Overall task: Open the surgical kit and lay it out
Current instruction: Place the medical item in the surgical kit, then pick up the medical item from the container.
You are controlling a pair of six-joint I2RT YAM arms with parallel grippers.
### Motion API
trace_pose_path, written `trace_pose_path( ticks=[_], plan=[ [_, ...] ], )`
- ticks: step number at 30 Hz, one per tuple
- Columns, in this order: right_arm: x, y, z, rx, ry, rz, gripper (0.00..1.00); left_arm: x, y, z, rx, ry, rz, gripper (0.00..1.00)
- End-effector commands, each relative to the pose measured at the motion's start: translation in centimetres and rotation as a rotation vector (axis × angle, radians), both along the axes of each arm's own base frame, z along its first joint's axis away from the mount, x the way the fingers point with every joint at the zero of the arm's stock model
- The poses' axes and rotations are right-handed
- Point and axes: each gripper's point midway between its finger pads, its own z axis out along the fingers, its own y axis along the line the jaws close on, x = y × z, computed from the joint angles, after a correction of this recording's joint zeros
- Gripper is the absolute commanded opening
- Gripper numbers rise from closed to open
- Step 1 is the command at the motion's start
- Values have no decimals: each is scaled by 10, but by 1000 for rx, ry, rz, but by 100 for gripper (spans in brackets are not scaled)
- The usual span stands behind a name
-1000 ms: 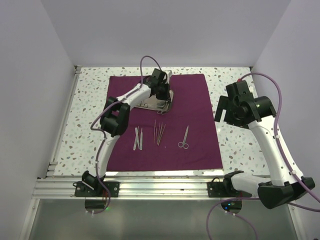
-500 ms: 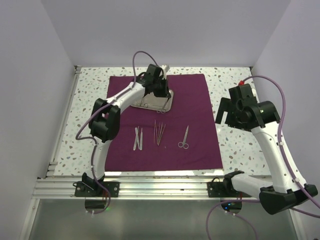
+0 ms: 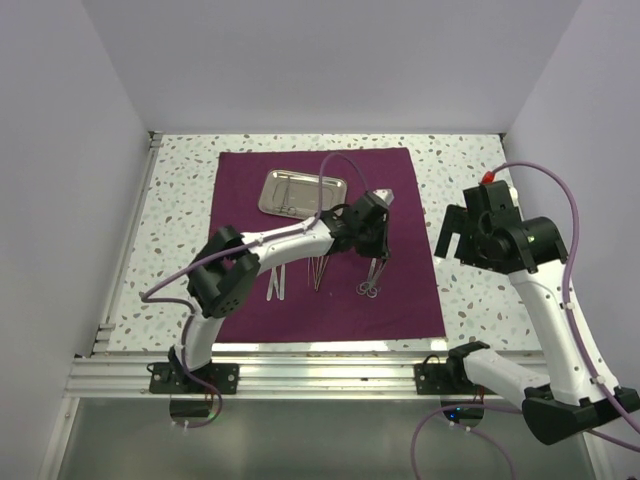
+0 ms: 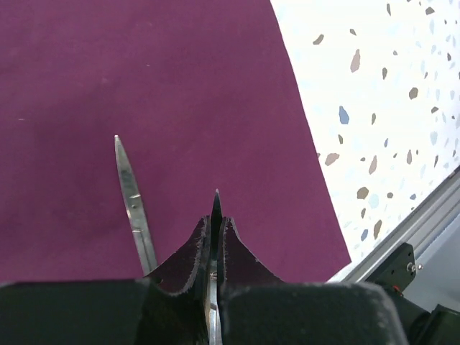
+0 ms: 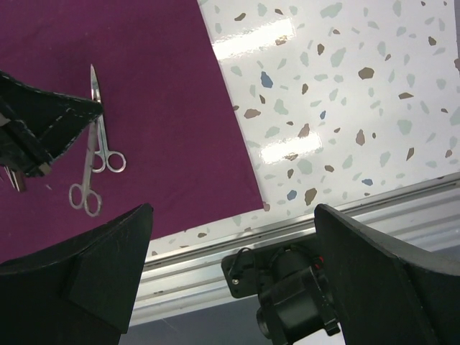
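The dark purple cloth (image 3: pixel 400 200) lies spread flat on the table. The steel tray (image 3: pixel 303 192) sits on its far part. Tweezers (image 3: pixel 277 282) and thin probes (image 3: pixel 320 270) lie in a row on the near part. My left gripper (image 3: pixel 379 250) is low over the cloth's right part, shut on ring-handled forceps (image 4: pixel 215 208) whose tip juts out between the fingers. A second pair of forceps (image 4: pixel 134 201) lies on the cloth just beside it. Both pairs show in the right wrist view (image 5: pixel 95 144). My right gripper (image 3: pixel 455 238) is open and empty above the terrazzo, right of the cloth.
Speckled terrazzo table (image 3: pixel 180 210) surrounds the cloth. A metal rail (image 3: pixel 320 375) runs along the near edge and carries the arm bases. White walls close the left, back and right sides.
My left gripper has left the tray and swung right and nearer, bringing the forceps over the cloth beside the other pair. The tray now stands uncovered. The right arm shifted slightly.
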Motion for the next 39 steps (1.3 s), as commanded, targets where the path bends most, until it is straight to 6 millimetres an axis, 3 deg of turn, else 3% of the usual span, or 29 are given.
trace_pose_path(
  ticks=[1, 3, 5, 6, 7, 9, 10, 13, 15, 16, 21, 22, 24, 25, 27, 28, 30, 31, 39],
  plan=[
    [-15, -11, -4, -44, 41, -13, 99, 26, -9, 7, -46, -40, 94, 0],
    [-17, -12, -4, -46, 46, -17, 98, 24, -8, -6, -4, -25, 89, 0],
    [-17, -12, -4, -42, 47, -20, 98, 26, -11, -4, 9, -30, 76, 28],
    [-18, -12, -4, -45, 47, -21, 98, 26, -10, -3, 17, -36, 68, 37],
    [-17, -12, -4, -45, 45, -24, 98, 30, -13, 6, 8, -52, 60, 56],
    [-16, -13, -4, -45, 43, -32, 98, 33, -8, 16, 41, -94, 47, 66],
    [-15, -12, -4, -42, 44, -33, 98, 39, -11, 31, 35, -126, 42, 72],
    [-10, -10, -3, -37, 40, -43, 98, 59, 4, 65, 77, -228, 41, 73],
    [-6, -9, -2, -33, 34, -47, 98, 86, 29, 86, 117, -307, 64, 73],
    [-4, -9, 0, -29, 28, -55, 98, 107, 51, 93, 134, -331, 104, 73],
    [6, -6, 0, -27, 31, -67, 98, 182, 141, 89, 304, -409, 208, 71],
    [7, -5, 1, -27, 27, -67, 98, 199, 163, 76, 345, -397, 236, 71],
    [9, -6, 2, -30, 26, -74, 98, 217, 182, 73, 395, -415, 244, 71],
    [12, -5, 2, -32, 30, -76, 98, 229, 195, 56, 426, -397, 253, 70],
    [14, -5, 2, -31, 34, -82, 98, 244, 206, 50, 453, -410, 260, 70],
    [16, -4, 2, -31, 38, -84, 98, 252, 214, 32, 479, -390, 256, 70],
    [18, -4, 1, -33, 47, -89, 98, 263, 218, 26, 483, -395, 261, 70],
    [19, -3, 1, -34, 50, -93, 98, 268, 222, 11, 497, -379, 256, 70],
    [18, -7, 3, -60, 72, -107, 98, 291, 230, -16, 531, -387, 265, 70]
  ],
)
